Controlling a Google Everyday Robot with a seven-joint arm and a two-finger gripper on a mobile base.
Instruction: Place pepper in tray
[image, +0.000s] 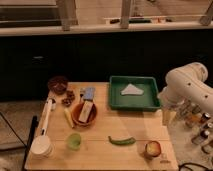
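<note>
The pepper (122, 141) is a slim curved green chili lying flat on the wooden table (110, 127), near the front middle. The tray (134, 93) is dark green and rectangular, at the table's back right, with a pale folded item (131, 90) inside. My white arm (187, 85) reaches in from the right. The gripper (166, 116) hangs down beside the table's right edge, below the tray's right front corner and well to the right of the pepper. It holds nothing that I can see.
An orange bowl (84, 114) with a box in it stands left of centre. A light-green cup (74, 141), a white cup (41, 146), a pale yellow item (68, 118), a dark bowl (57, 84) and a red-yellow fruit (152, 148) also sit on the table.
</note>
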